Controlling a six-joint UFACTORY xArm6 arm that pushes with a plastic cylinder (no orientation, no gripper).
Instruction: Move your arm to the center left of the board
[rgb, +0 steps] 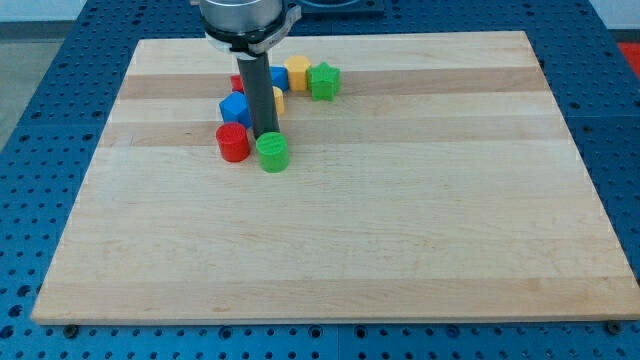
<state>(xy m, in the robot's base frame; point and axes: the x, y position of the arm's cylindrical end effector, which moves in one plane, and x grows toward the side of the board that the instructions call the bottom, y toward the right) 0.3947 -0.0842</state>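
Note:
My dark rod comes down from the view's top, and my tip (266, 135) rests on the wooden board (400, 230) just above the green cylinder (272, 152). A red cylinder (232, 142) stands to the tip's left. A blue cube (235, 108) sits behind the red cylinder, right beside the rod. A yellow block (297, 72), a green star (323, 81), another blue block (279, 78) and a second yellow block (277, 98) cluster behind the rod, partly hidden. A bit of red (237, 83) shows behind the rod's left side.
The board lies on a blue perforated table (40, 120). The arm's grey mount (248, 20) hangs over the board's top edge.

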